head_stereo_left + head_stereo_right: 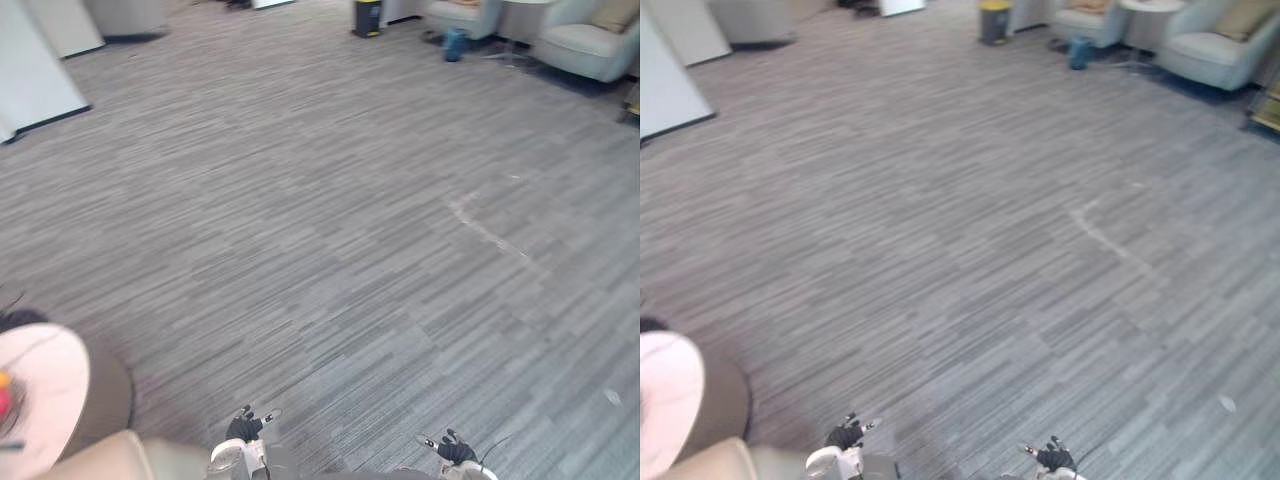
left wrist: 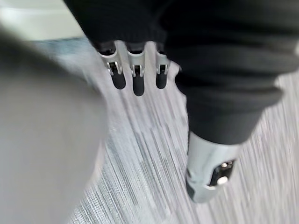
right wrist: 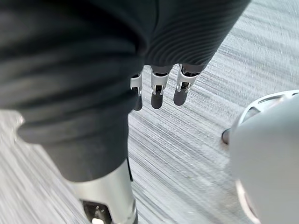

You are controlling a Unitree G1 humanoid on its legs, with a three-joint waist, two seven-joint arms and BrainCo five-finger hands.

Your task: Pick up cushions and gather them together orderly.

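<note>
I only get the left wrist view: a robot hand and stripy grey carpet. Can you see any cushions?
Observer: Yes, a tan cushion sits on a pale armchair far across the room, ahead and to the right.
Operator: Is the other hand holding one?
Observer: No, the right robot hand is open and empty above the carpet.
Operator: Is anything close to us?
Observer: A round pinkish table stands just by the robot's left side.
</note>
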